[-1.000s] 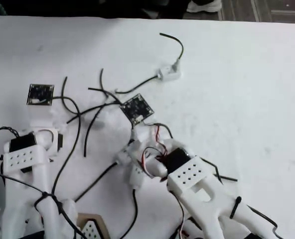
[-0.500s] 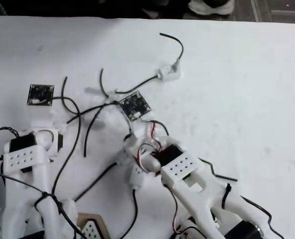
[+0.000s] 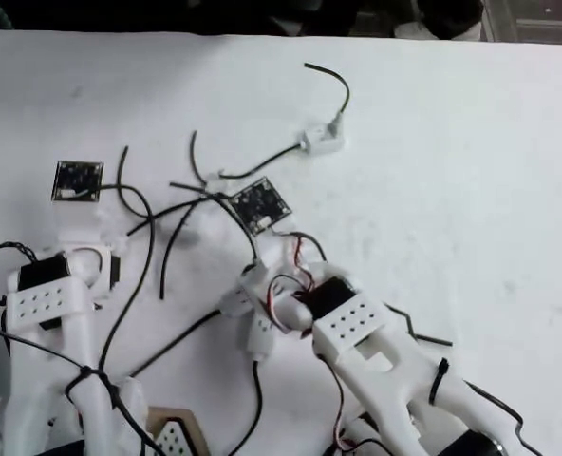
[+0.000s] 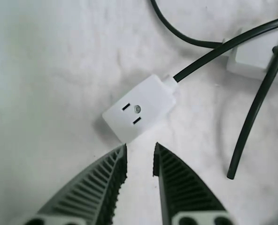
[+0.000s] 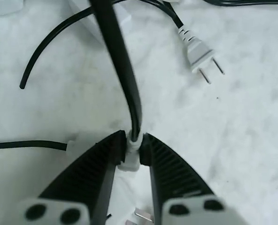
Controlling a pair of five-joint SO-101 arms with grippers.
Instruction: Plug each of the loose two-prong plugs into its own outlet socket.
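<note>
Outlet socket [image 4: 138,114] on table [image 4: 45,70] just beyond left jaws, plug [image 5: 129,157] between right jaws, loose plug [image 5: 197,51] farther off

Smooth white plastic socket [image 4: 139,114], matt black cord [image 4: 214,51].

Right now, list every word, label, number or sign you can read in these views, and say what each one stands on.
No text is readable in these views.
outlet socket: two slots and a small round centre mark, no print.
loose plug: no marking visible on its white body.
dark square boards atop the arms: pale specks, too small to read.
</note>
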